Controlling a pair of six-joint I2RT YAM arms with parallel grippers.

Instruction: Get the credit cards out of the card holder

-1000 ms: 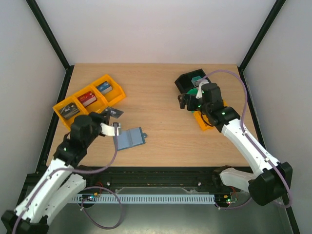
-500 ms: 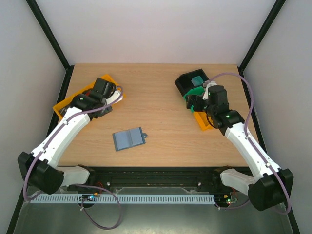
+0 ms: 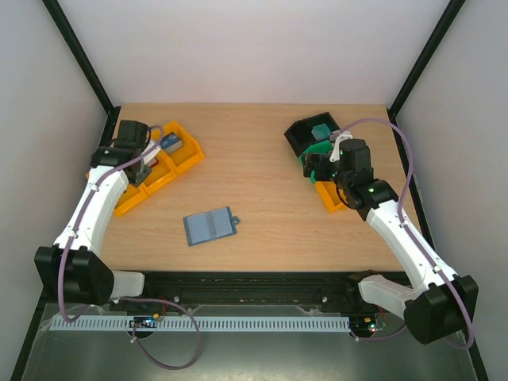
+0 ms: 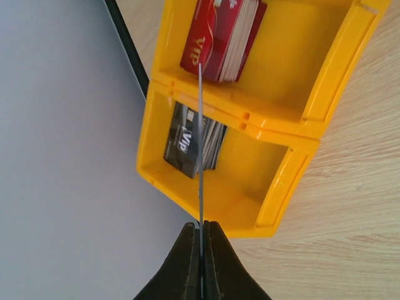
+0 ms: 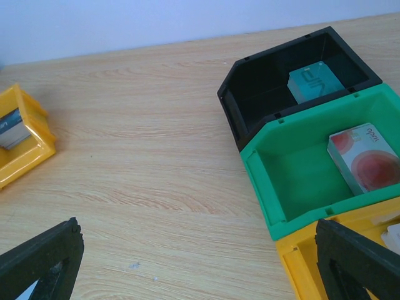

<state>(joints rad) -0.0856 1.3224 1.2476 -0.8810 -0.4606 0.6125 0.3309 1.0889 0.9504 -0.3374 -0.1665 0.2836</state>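
Holder [image 3: 210,228] lies open and flat at the near middle of the table [image 3: 270,198], well apart from both arms, spread so its inside faces up for a pick. Whether any card is left in it is too small to tell.

Farther back on the left, the left gripper [image 4: 201,230] has its jaws pinched tight on one card [image 4: 200,181], gripped by an end and seen edge-on, sticking straight out from the fingertips like a blade. That hold suits slipping it on end into a narrow bin. It hovers over the orange tray [image 4: 278,181], above the compartment with the dark stack [image 4: 187,144], with the red stack [image 4: 219,37] beyond the divider. I judge this to be the stowing of a card from the holder. Release should come only once the card lines up with one compartment.

On the far right, the right gripper [image 5: 200,253] hovers with jaws wide and empty by the green tray [image 5: 265,181] and black tray [image 5: 237,100], out of the left arm's way.
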